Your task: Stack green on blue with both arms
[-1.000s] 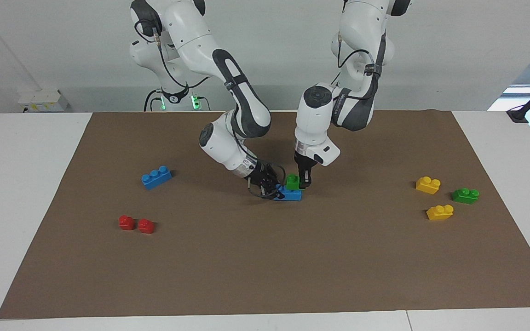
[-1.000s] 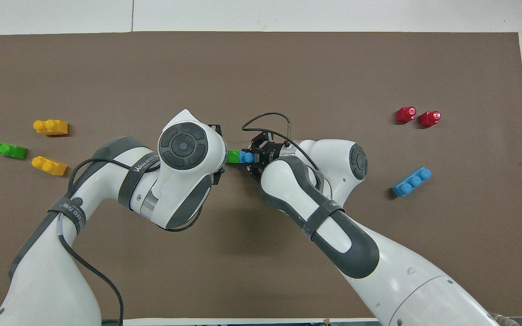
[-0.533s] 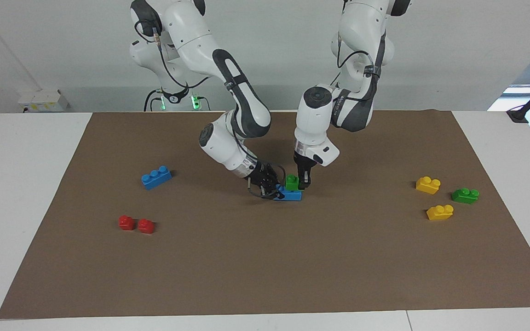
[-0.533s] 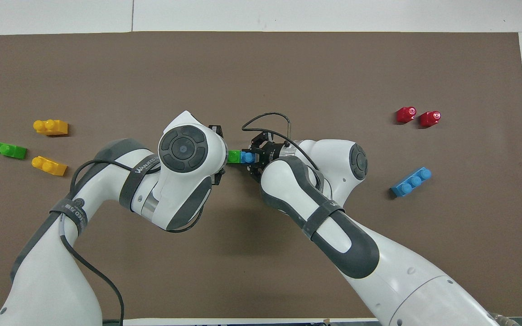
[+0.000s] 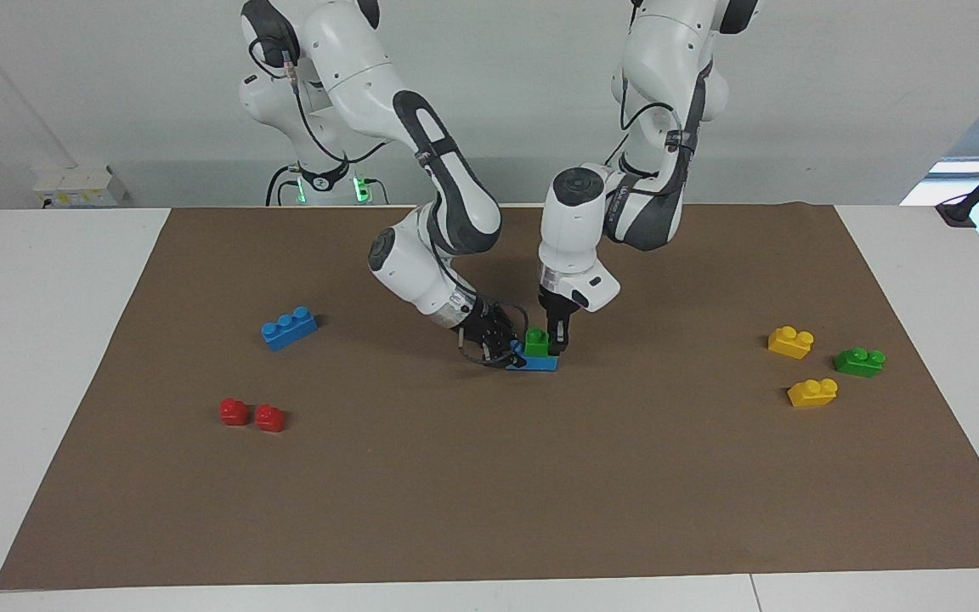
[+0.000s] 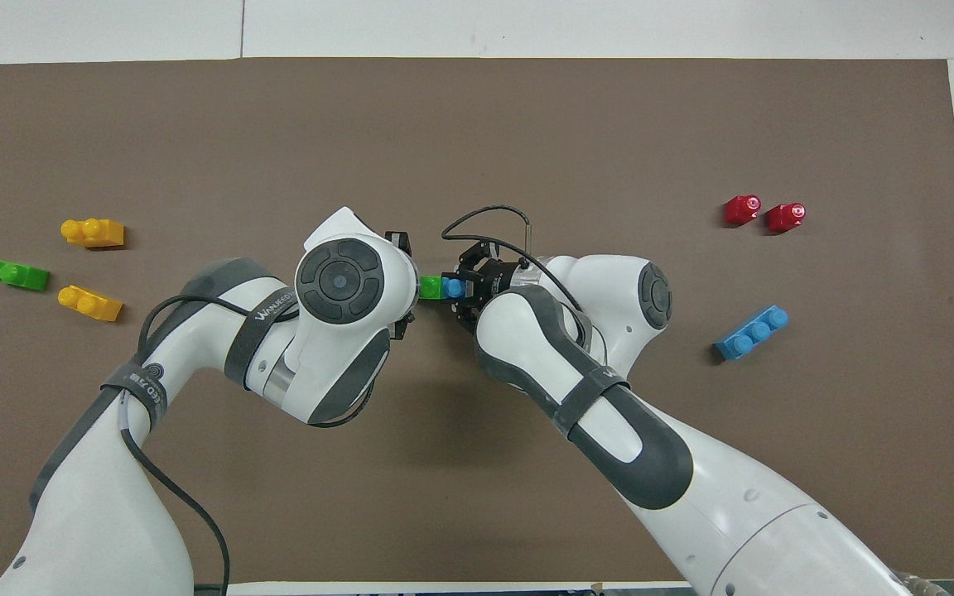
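Observation:
A green brick sits on top of a blue brick on the brown mat, midway between the two arms. My left gripper comes down from above and is shut on the green brick. My right gripper reaches in low from the right arm's end and is shut on the blue brick's end. In the overhead view the green brick and one stud of the blue brick show between the two wrists. The left gripper's fingers are hidden there under its wrist. The right gripper touches the blue stud.
A second blue brick and two red bricks lie toward the right arm's end. A second green brick and two yellow bricks lie toward the left arm's end.
My left gripper has gone down a little with the green brick, which now sits lower on the blue brick. The right gripper has kept its hold.

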`<state>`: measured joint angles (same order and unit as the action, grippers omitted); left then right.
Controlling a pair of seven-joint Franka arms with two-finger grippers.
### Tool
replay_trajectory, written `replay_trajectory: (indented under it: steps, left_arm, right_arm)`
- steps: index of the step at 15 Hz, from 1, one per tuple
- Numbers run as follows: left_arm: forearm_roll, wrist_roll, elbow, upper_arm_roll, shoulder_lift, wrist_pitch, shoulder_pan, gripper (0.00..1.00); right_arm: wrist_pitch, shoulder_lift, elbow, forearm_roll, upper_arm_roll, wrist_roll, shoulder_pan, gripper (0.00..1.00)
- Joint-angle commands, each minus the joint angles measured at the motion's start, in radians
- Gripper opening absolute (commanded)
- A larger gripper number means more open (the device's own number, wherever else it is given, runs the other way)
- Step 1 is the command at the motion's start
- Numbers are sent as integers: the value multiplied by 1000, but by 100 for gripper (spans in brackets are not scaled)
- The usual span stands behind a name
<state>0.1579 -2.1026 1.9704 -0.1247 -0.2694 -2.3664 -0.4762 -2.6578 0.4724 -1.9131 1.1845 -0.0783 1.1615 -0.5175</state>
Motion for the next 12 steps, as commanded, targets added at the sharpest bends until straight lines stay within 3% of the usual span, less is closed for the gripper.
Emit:
replay_trajectory:
  steps: [1, 2, 3, 4, 5, 6, 7, 8, 9, 12]
  left_arm:
    - [63, -14, 22, 8, 4, 1, 10, 0]
    - [63, -8, 16, 8, 7, 4, 11, 87]
    - [63, 9, 15, 10, 18, 10, 14, 100]
    - [63, 32, 10, 8, 33, 31, 31, 100]
    - [63, 48, 10, 5, 53, 61, 36, 100]
    - [62, 59, 10, 5, 73, 85, 39, 100]
    - [60, 65, 7, 4, 84, 104, 40, 100]
    - [60, 73, 7, 4, 99, 119, 53, 100]
    - [57, 90, 5, 4, 117, 134, 66, 100]
    - [49, 263, -17, 2, 180, 217, 135, 100]
  right_arm:
    - [-17, -6, -35, 24, -1, -43, -3, 0]
    - [-17, -6, -35, 24, -1, -43, -3, 0]
    - [-16, -8, -35, 24, -1, -42, -3, 0]
    - [-16, -6, -35, 24, -1, -40, -3, 0]
    - [-22, -6, -35, 24, 0, -36, -6, 43]
    - [-27, -6, -35, 24, 0, -31, -7, 72]
    - [-34, -6, -35, 24, 0, -28, -9, 85]
    - [-40, -5, -35, 24, 0, -26, -12, 94]
    - [-42, -5, -34, 24, 0, -26, -12, 98]
    - [-40, -5, -34, 24, 0, -28, -6, 100]
